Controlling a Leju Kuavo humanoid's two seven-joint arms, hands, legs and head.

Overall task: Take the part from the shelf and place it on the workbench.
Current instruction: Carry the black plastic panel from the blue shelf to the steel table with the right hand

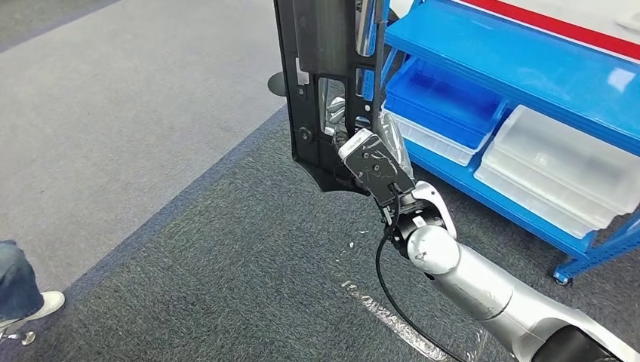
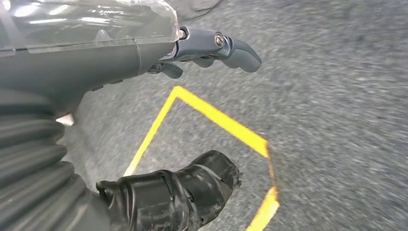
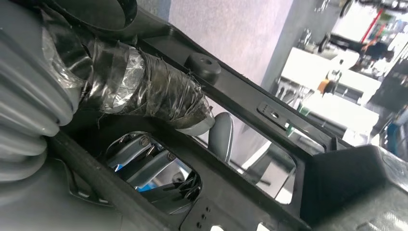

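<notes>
A long black plastic part (image 1: 321,83) with cut-out windows stands upright in front of me, held off the floor. My right hand (image 1: 355,143) grips it near its lower end. Up close in the right wrist view, the taped thumb (image 3: 144,94) lies across one face of the part (image 3: 250,110) and grey fingers (image 3: 144,163) show through a window behind it. The blue shelf (image 1: 528,68) stands just to the right of the part. In the left wrist view, my left hand (image 2: 192,110) hangs over the carpet, thumb and fingers apart, holding nothing.
The shelf carries a blue bin (image 1: 445,105) and a clear lidded bin (image 1: 566,166) on its lower level. Grey carpet (image 1: 226,249) spreads to the left, with a person's shoe and trouser leg (image 1: 23,290) at the left edge. Yellow floor tape (image 2: 216,120) lies under my left hand.
</notes>
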